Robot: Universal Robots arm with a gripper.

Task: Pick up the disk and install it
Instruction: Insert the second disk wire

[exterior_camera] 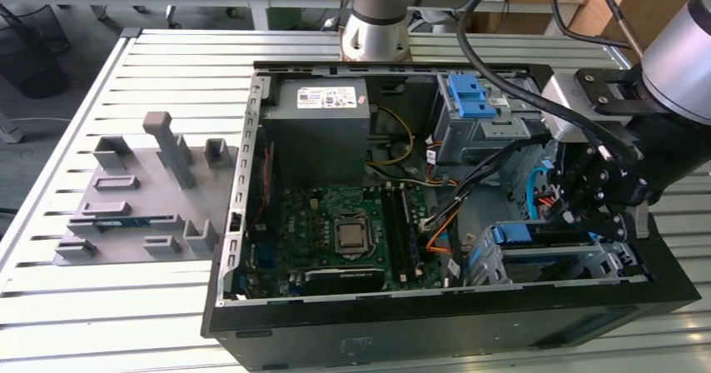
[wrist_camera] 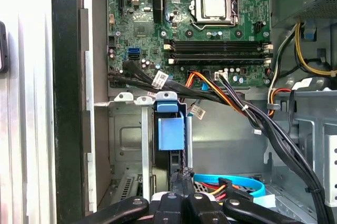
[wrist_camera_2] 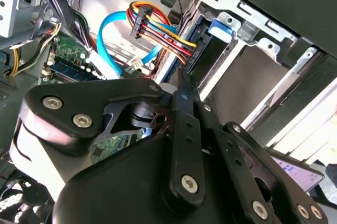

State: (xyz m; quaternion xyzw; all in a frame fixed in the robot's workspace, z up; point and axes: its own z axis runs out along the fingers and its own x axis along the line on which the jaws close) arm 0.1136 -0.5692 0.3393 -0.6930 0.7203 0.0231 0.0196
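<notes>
The disk [exterior_camera: 522,233] stands on edge in the drive cage [exterior_camera: 578,261], in the computer case's near corner on the exterior view's right. Its blue rail faces up. In the first wrist view the disk [wrist_camera: 171,129] sits between the cage's metal walls, blue tab outward. The second wrist view shows the disk [wrist_camera_2: 210,50] as a dark slab in its slot. My gripper [exterior_camera: 584,215] hangs over the cage inside the case. In both wrist views the gripper [wrist_camera: 179,176] [wrist_camera_2: 181,79] is shut, fingertips together at the disk's end, with nothing visible between them.
A grey power-supply box [exterior_camera: 322,131] and the motherboard [exterior_camera: 345,231] take up the case's left half. A second cage with a blue latch [exterior_camera: 472,98] stands at the back. Bundled cables [wrist_camera: 221,90], a blue cable [wrist_camera_2: 108,45] and a loose connector [wrist_camera_2: 139,21] run close by. A grey fixture [exterior_camera: 139,190] lies on the table.
</notes>
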